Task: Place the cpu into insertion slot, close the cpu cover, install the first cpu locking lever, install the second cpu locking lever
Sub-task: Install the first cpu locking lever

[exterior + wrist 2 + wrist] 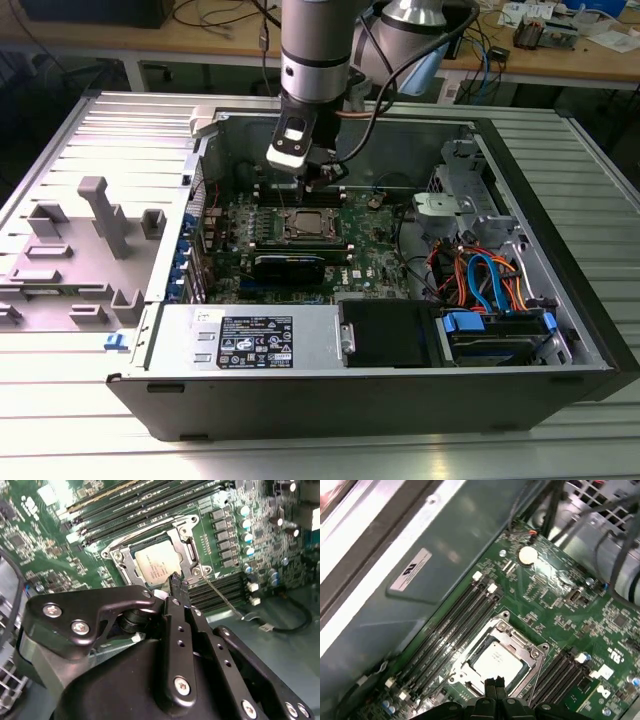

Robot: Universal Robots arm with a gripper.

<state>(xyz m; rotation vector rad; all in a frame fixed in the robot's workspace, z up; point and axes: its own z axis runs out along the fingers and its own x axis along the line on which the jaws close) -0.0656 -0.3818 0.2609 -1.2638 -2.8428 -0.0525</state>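
Note:
The cpu (155,565) (497,661) lies flat in the insertion slot (308,226) on the green motherboard, its silver-grey top showing. The cpu cover (189,547) (521,647) is folded down around it as a silvery frame. A thin metal locking lever (222,596) runs out from one corner of the socket beside the memory slots. My gripper (177,582) (494,684) (312,185) hovers right at the socket's edge, just above the cpu, its two black fingers pressed together with nothing between them.
Long black memory slots (455,625) flank the socket on both sides. A round coin battery (527,555) sits farther along the board. The case wall (420,580) is close by. A black card (290,266), the power supply (250,340) and orange and blue cables (480,275) fill the rest of the case.

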